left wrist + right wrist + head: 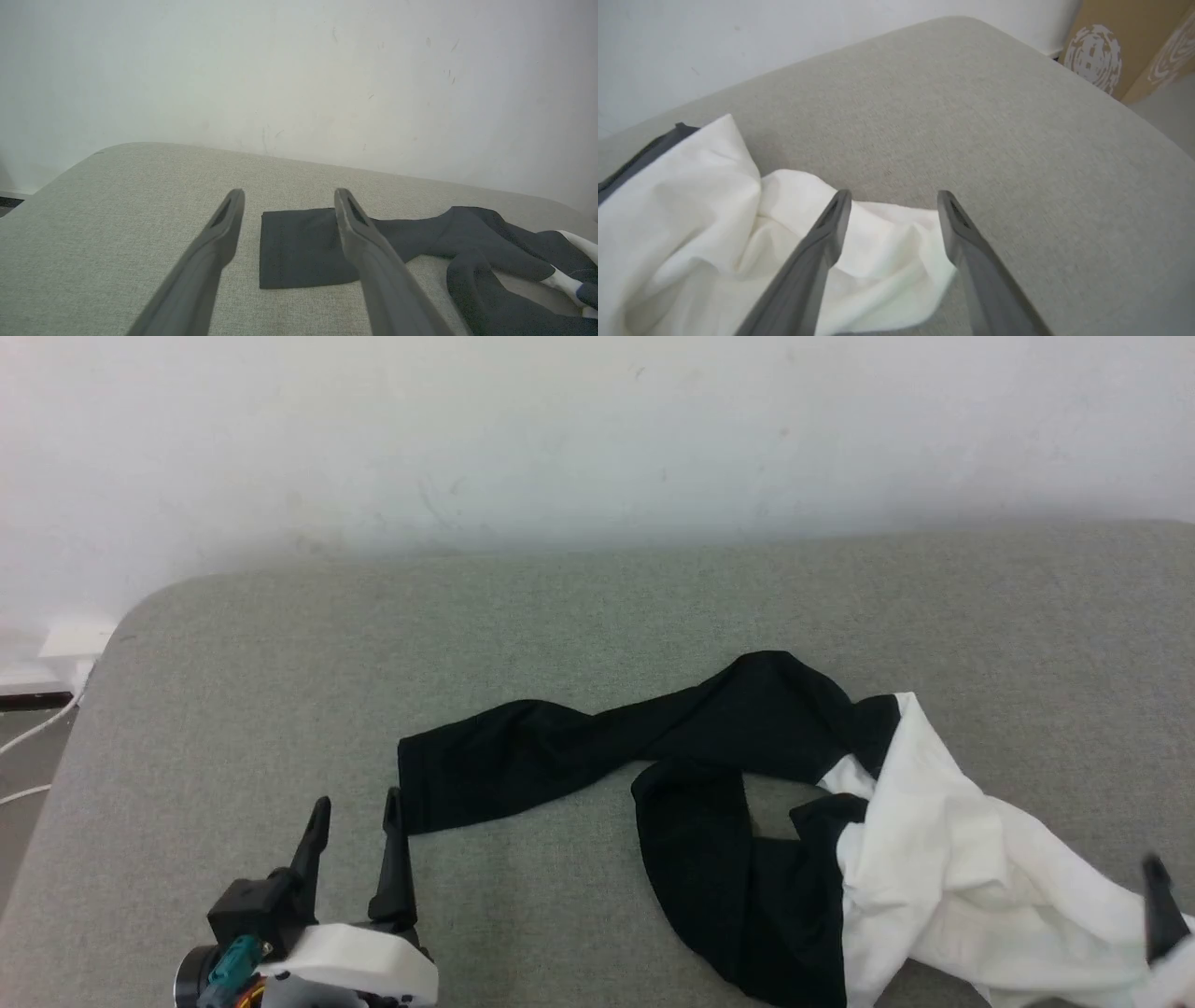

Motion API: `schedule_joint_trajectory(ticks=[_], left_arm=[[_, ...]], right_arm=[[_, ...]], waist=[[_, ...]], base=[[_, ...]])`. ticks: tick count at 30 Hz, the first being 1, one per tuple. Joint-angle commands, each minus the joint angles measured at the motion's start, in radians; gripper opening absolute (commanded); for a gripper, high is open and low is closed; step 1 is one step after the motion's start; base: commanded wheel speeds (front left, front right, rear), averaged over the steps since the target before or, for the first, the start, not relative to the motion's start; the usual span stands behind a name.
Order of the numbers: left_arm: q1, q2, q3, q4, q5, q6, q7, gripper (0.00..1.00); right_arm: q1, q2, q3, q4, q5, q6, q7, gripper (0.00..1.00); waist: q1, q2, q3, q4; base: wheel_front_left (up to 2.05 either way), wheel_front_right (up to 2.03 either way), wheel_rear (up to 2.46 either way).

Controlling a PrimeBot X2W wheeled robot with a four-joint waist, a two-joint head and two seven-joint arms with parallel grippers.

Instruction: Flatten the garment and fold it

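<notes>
Both the left gripper (358,798) and right gripper (893,193) gape empty at the garment's (934,859) ends.

You have bare grey cushion (597,616) along the whole far strip, between the garment (747,896) and the white wall (597,448) that closes off the back. The left side is free too, around your left gripper (357,798), whose spread fingers sit just beside the black sleeve end. The crumpled garment blocks the middle and near right. Your right gripper (894,193), fingers apart, hangs over its white folds. Ahead of it the cushion lies bare up to a rounded corner, with cardboard boxes (1125,42) beyond.
</notes>
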Motion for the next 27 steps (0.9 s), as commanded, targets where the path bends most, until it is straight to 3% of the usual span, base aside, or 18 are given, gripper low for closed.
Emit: schedule_joint_trajectory(ticks=[1, 4, 11, 20, 21, 23, 27], left_arm=[[0.007, 0.007, 0.001, -0.002, -0.003, 0.007, 0.001, 1.00], [-0.004, 0.007, -0.001, -0.008, -0.004, 0.009, 0.002, 1.00], [-0.054, -0.002, -0.018, -0.012, -0.003, 0.000, 0.000, 1.00], [-0.083, -0.018, -0.019, 0.010, -0.006, -0.006, -0.007, 1.00], [-0.084, -0.019, -0.019, 0.012, -0.006, -0.007, -0.008, 1.00], [-0.086, -0.021, -0.017, 0.016, -0.007, -0.008, -0.009, 1.00], [-0.082, -0.020, -0.008, 0.020, -0.005, -0.007, -0.010, 1.00]], right_arm=[[-0.041, 0.002, 0.019, -0.009, -0.002, -0.001, -0.004, 1.00], [-0.147, -0.001, 0.093, 0.015, 0.000, -0.001, 0.038, 1.00], [-0.398, -0.072, 0.268, 0.230, 0.059, -0.001, 0.270, 1.00], [-0.565, -0.132, 0.355, 0.472, 0.063, -0.001, 0.551, 1.00], [-0.572, -0.134, 0.354, 0.490, 0.056, -0.001, 0.575, 0.75], [-0.587, -0.136, 0.353, 0.499, 0.046, -0.001, 0.581, 0.03], [-0.604, -0.138, 0.342, 0.461, 0.038, -0.001, 0.510, 0.00]], waist=[[0.0001, -0.0001, 0.001, 0.001], [0.0001, -0.0001, 0.013, 0.008], [0.0001, -0.0001, 0.058, 0.062], [0.0001, -0.0001, 0.094, 0.100], [0.0001, -0.0001, 0.095, 0.100], [0.0001, -0.0001, 0.099, 0.097], [0.0001, -0.0001, 0.093, 0.075]], base=[[0.00, 0.00, 0.00], [0.00, 0.00, 0.00], [0.00, 0.00, 0.00], [0.00, 0.00, 0.00], [0.00, 0.00, 0.00], [0.00, 0.00, 0.00], [0.00, 0.00, 0.00]])
